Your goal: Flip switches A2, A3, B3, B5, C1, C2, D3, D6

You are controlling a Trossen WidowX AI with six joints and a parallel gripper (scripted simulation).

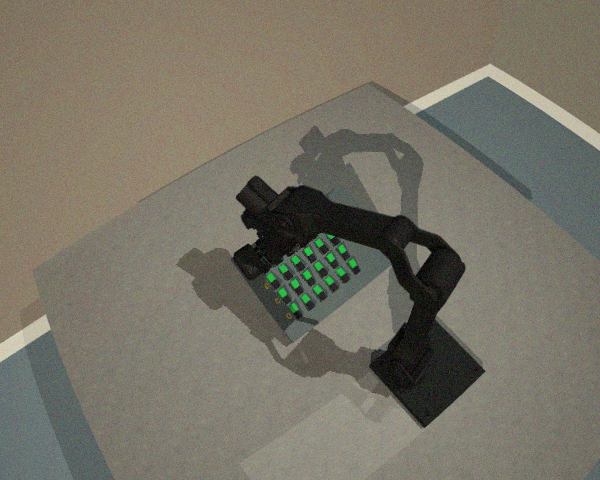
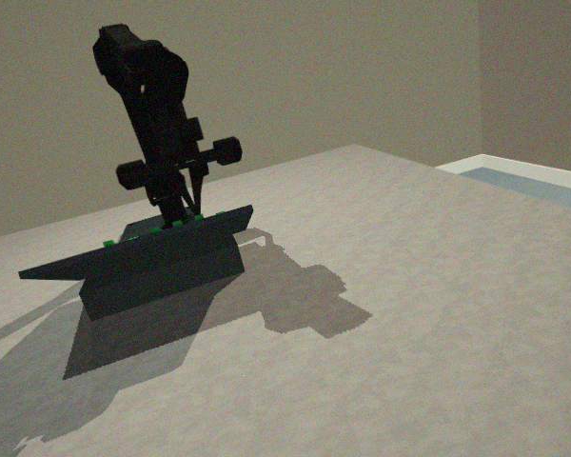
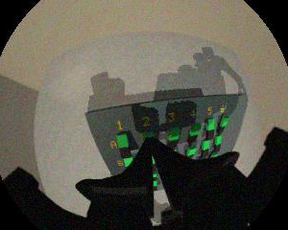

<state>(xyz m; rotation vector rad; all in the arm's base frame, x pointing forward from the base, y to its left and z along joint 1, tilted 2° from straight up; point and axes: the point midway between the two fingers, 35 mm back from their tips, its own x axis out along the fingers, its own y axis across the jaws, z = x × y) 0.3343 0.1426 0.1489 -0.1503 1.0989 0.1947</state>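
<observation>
The gripper is closed on nothing, its tip low over the far left part of the panel. The raised end of the nearby switch should be pressed squarely, neighbours left untouched.

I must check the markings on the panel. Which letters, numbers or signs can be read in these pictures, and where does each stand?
"1", "3", "5": orange column numbers along the far edge of the panel.
"A": orange row letter at its left edge.
Other column numbers, and the row letters in the top view: too blurred to read.
No other text.
</observation>
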